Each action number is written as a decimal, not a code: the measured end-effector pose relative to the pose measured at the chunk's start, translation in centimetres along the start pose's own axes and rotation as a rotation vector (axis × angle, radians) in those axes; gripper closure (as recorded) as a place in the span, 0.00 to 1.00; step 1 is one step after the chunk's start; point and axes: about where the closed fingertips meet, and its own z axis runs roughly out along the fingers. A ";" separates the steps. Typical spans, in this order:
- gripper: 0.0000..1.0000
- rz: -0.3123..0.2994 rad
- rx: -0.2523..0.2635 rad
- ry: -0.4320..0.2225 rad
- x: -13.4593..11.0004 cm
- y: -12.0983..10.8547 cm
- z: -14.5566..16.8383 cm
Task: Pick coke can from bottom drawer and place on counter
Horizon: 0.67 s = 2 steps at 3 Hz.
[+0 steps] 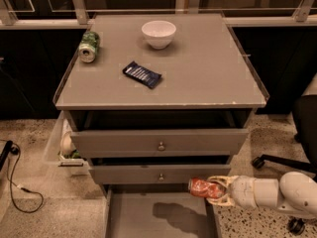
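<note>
Grey counter, speckled floor; gripper over bottom drawer, fingers tight around coke can.

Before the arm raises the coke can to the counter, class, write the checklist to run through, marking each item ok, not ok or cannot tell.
1. The gripper, low at the right above the bottom drawer, closed on the coke can: ok.
2. Can held off the drawer floor, its shadow below: ok.
3. Clearance from the middle drawer front beside the can: cannot tell.
4. Bare counter on the right for landing: ok.
5. Landing spot free of the green can, bowl and dark packet: ok.
</note>
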 end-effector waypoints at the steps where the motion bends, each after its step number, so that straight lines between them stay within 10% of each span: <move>1: 1.00 0.000 0.000 0.000 0.0 0.0 0.0; 2: 1.00 -0.043 -0.019 0.016 -2.0 -0.3 -1.4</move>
